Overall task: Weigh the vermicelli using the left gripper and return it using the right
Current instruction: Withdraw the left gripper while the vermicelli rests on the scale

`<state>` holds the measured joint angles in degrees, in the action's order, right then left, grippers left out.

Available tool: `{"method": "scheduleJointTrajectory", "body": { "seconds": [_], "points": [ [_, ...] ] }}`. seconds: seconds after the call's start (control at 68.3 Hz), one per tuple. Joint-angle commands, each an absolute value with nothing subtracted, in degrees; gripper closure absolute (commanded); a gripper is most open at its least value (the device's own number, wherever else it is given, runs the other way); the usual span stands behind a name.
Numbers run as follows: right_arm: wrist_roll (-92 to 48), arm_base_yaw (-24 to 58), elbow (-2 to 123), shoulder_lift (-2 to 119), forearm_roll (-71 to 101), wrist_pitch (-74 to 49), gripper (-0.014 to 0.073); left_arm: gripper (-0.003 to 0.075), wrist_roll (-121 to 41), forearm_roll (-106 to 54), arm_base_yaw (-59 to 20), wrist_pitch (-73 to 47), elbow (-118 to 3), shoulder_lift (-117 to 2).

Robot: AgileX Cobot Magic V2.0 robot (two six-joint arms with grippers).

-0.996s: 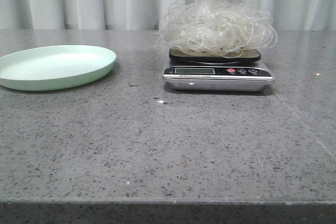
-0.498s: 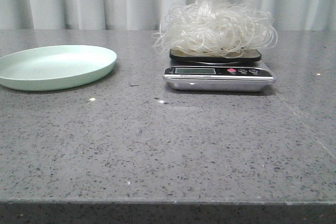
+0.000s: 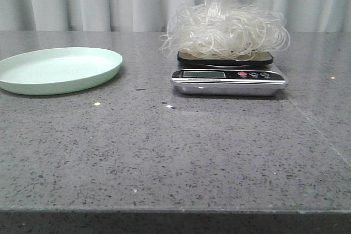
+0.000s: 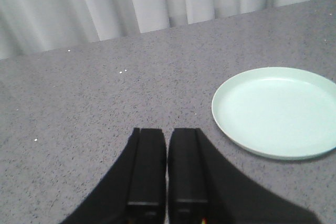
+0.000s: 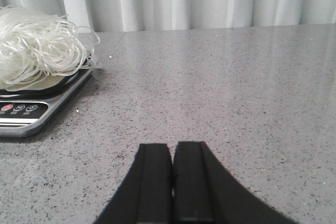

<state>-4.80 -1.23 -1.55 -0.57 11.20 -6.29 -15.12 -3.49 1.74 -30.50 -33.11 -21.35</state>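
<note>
Three things share the front view: the vermicelli (image 3: 225,28) heaped in the upper centre-right of the frame on the black platter of a kitchen scale (image 3: 228,78), and a pale green plate (image 3: 57,69) at the left edge, well apart from the scale, all on a speckled grey stone table (image 3: 175,157). No arm shows in this view. The noodle tangle overhangs the platter on both sides, and the scale's display is too small to read.

Seen from the left wrist, the left gripper (image 4: 167,169) sits at the bottom centre of the frame with its two black fingers pressed together and nothing between them; the plate lies bare at the right of the frame.

Seen from the right wrist, the right gripper (image 5: 172,182) is likewise pressed together and empty at the bottom centre, with the vermicelli and scale at the left edge of the frame.

Weighing looks done, so the return to the plate probably falls to the right gripper. The tangle should be very light, springy and brittle, with loose loops that may snag or trail. A grip from above into the dense middle of the heap seems safest; a pinch at the outer loops would likely pull away only a few strands.
</note>
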Motion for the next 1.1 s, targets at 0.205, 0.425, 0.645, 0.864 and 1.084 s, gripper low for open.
{"method": "scheduleJointTrajectory", "body": {
  "seconds": [0.205,0.425,0.645,0.864,1.084],
  "points": [
    [-5.06,-1.25,-1.13,-1.51,11.22,-1.34,0.0443,0.0583,-14.53,-5.7,1.81,-19.55,-23.59,-7.45],
    [-5.06,-1.25,-1.02,-1.51,11.22,2.05,0.0443,0.0583,-14.53,-11.61,1.81,-19.43,-21.76,-6.73],
    [-5.06,-1.25,5.93,-1.21,11.22,6.32,0.0443,0.0583,-14.53,-11.61,1.81,-19.43,-21.76,-6.73],
    [-5.06,-1.19,23.08,8.84,11.22,5.43,0.0443,0.0584,-14.53,-11.61,1.81,-19.34,-21.76,-6.73],
    [-5.06,-0.44,48.4,27.42,11.22,-8.85,0.0443,0.0584,-14.53,-11.61,1.81,-19.34,-21.76,-6.73]
  ]
}}
